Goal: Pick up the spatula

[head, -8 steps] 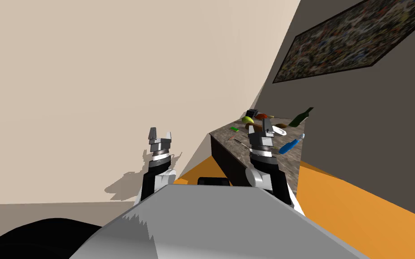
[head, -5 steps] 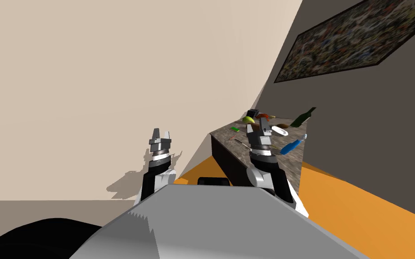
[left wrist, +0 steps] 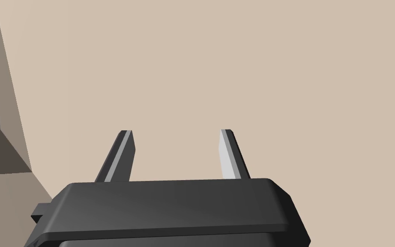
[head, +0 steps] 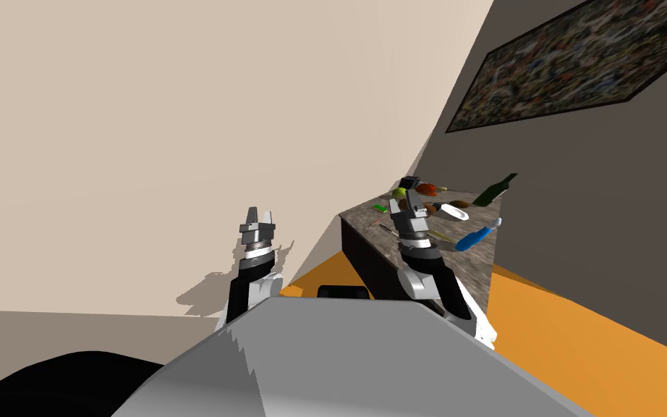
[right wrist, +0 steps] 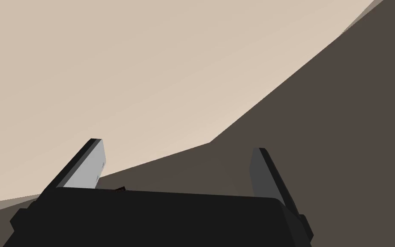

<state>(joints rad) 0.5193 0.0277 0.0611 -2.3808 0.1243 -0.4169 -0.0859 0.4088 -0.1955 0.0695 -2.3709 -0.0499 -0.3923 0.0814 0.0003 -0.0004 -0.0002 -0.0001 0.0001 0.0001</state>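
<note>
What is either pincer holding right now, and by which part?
Nothing is held. The left pincer and the right pincer both stand open and empty.

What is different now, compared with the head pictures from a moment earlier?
The right gripper moved to my left over the counter, away from the blue-handled tool. The left gripper has its fingers closer together, though still apart. The whole picture shifted slightly: my head camera moved. The things on the counter stayed in place; both grippers hold nothing.
</note>
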